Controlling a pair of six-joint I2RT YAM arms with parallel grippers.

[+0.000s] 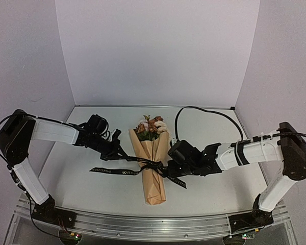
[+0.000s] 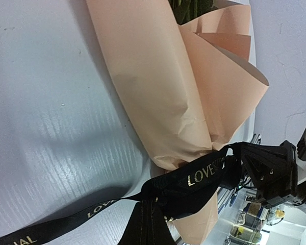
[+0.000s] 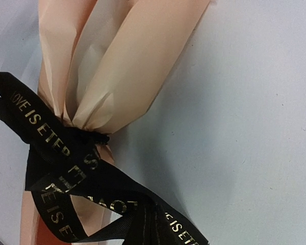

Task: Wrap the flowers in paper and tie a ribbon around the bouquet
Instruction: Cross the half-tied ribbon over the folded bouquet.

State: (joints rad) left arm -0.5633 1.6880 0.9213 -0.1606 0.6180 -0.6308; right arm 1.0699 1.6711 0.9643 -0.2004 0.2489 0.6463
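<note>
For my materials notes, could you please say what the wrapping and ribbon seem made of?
The paper looks like matte tan kraft paper: it holds creases and stiff folded edges. The ribbon seems black satin, faintly glossy, with gold printed lettering.

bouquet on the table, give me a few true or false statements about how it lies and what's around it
1. The tan kraft-paper cone bouquet lies on its side on the white table. True.
2. Its pink, cream and rust blooms point toward the arm bases. False: they point toward the far wall.
3. A narrow black satin ribbon with gold lettering is tied around the cone. True.
4. Both grippers are on the bouquet's left. False: the left gripper is on its left, the right gripper on its right, jaws shut on the ribbon.
</note>
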